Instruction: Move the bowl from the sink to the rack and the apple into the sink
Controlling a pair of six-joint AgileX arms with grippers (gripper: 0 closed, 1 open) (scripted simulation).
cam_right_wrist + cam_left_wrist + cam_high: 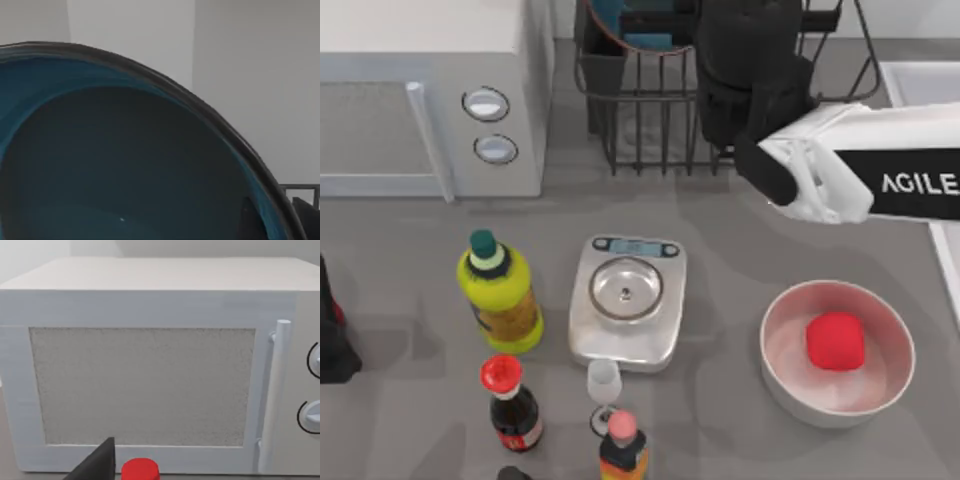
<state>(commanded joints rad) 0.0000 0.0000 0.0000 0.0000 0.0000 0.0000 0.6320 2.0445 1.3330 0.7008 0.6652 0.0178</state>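
The teal-blue bowl [620, 18] is at the back of the table, tipped over the black wire rack [650, 110]. My right arm reaches in from the right, and its gripper [658, 25] is over the rack with dark fingers across the bowl's rim, shut on it. The right wrist view looks straight into the bowl's [125, 160] blue inside. The red apple [835, 340] lies in a larger white bowl [790, 375] at the front right. The sink's [912, 80] pale rim runs along the right edge. My left gripper [332, 335] is parked at the far left edge.
A white microwave [420, 90] fills the back left and faces the left wrist camera [150, 380]. A steel kitchen scale [628, 300] sits in the middle. A yellow-green bottle [500, 290], a red-capped dark bottle [510, 400], a small glass [604, 385] and an orange bottle [623, 450] crowd the front.
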